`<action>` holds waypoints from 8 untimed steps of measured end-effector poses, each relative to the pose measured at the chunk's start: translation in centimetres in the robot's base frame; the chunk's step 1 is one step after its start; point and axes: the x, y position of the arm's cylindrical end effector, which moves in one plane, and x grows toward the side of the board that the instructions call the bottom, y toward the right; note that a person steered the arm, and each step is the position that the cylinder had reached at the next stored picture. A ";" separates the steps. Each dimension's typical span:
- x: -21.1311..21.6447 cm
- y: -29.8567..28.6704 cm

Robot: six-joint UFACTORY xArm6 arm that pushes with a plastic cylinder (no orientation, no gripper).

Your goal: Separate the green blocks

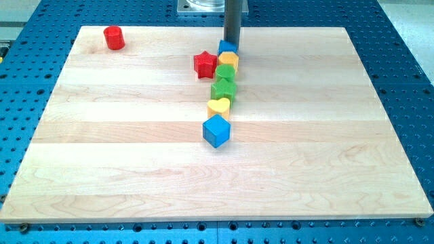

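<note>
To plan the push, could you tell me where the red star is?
The red star lies toward the view's top centre, just left of the block column, touching the green block.

Red cylinder sits alone nr view's top-left of wooden board, w/ red star, small blue block, yellow block, yellow heart & blue cube clustered mid-board.
</note>
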 end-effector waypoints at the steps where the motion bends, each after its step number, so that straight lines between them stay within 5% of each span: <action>1: 5.9 0.8; 4: 17.4 4.1; 5: 18.2 -0.7; 7: 9.8 -9.8; 8: 10.4 -10.3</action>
